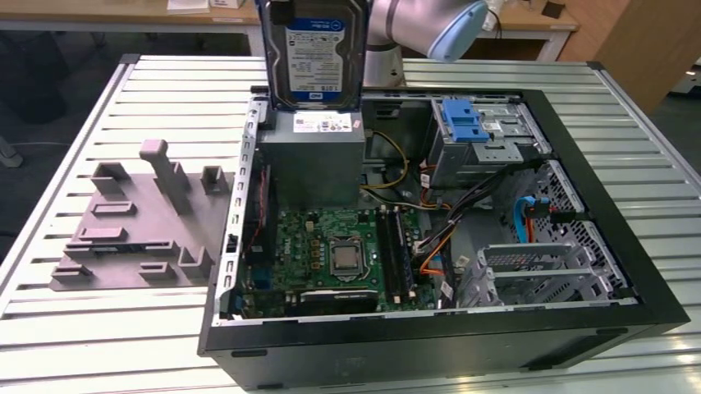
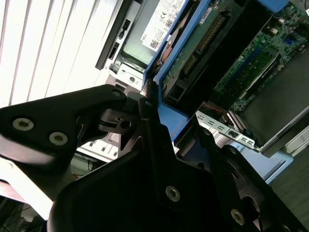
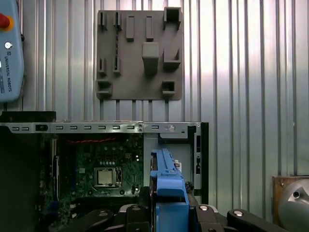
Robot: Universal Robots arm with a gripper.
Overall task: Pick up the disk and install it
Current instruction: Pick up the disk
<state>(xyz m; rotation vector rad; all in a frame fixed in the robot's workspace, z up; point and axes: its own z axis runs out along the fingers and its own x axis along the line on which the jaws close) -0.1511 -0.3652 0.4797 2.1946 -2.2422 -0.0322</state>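
The disk [image 1: 312, 53], silver-grey with a white-and-blue label and a blue carrier frame, hangs upright over the back of the open computer case [image 1: 613, 246], just above the grey power supply box [image 1: 312, 160]. In the first wrist view my gripper [image 3: 167, 205] is shut on the disk's blue carrier edge [image 3: 166, 183], with black fingers [image 3: 145, 195] on either side. The second wrist view shows the disk's green circuit-board underside [image 2: 193, 53] and its blue frame clamped in my gripper [image 2: 176, 128].
Inside the case lie the motherboard [image 1: 328, 250], cables and a drive bay with a blue latch [image 1: 465, 123]. A grey fixture plate [image 1: 131, 230] sits on the slatted metal table [image 1: 66, 123] at the exterior view's left. The robot arm [image 1: 428, 25] rises behind the case.
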